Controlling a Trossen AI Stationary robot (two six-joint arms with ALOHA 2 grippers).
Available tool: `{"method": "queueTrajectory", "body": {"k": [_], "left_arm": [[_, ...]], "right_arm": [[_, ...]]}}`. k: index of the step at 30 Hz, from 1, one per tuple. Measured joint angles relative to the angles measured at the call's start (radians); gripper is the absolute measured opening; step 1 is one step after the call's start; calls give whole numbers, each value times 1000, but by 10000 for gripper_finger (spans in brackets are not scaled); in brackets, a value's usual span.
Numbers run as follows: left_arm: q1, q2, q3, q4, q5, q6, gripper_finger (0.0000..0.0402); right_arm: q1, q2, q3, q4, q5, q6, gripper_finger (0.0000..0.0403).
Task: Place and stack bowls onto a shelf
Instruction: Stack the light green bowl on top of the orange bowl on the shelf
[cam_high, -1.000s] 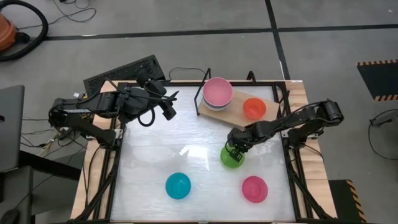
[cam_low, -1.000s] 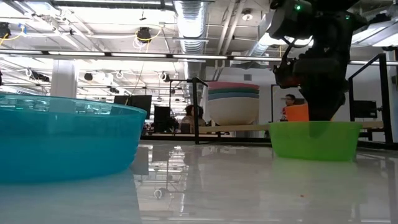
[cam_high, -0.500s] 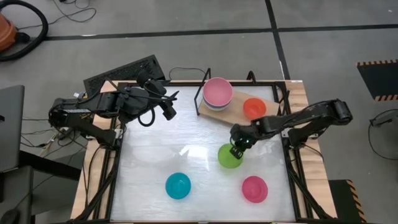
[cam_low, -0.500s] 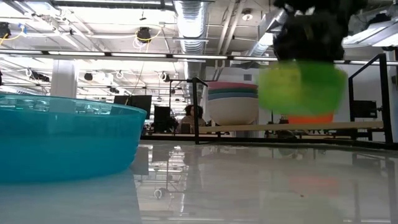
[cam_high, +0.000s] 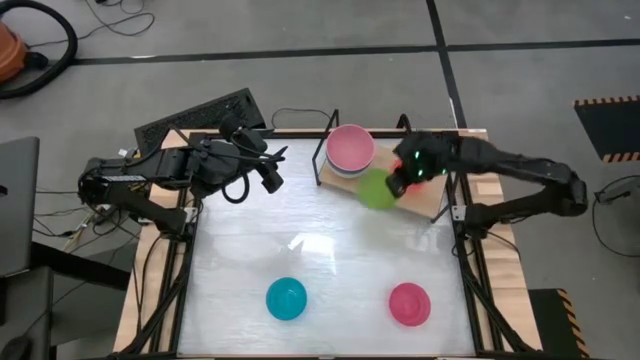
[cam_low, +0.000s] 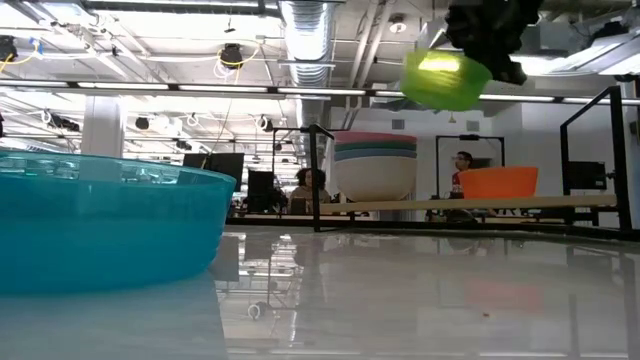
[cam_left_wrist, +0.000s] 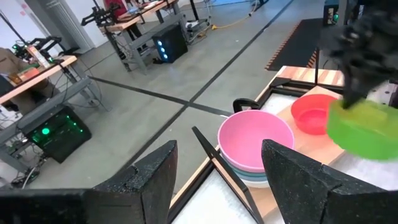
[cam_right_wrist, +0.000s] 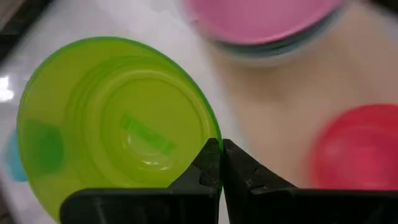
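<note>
High view: right tool (cam_high: 398, 185) pinched on lime bowl (cam_high: 376, 189) rim, aloft over shelf (cam_high: 428, 200), left of orange-red bowl (cam_low: 498, 182).

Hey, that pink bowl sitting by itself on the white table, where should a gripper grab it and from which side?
Grip the pink bowl by its thin rim, coming straight down from above: one finger inside, one outside. It stands upright and open, with bare table around it, so any point of the rim suits. The right gripper holds the green bowl the same way.
</note>
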Motion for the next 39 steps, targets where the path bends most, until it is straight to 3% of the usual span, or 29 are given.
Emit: {"method": "queueTrajectory", "body": {"k": [11, 21, 39], "left_arm": [[0, 0, 0, -5, -1, -12, 222], [0, 0, 0, -6, -2, -12, 222], [14, 0, 0, -24, -4, -14, 222]], "right_arm": [[-443, -7, 96, -255, -7, -355, 24], [-756, -4, 27, -209, -191, -522, 24], [-798, 59, -114, -133, -216, -589, 24]]}}
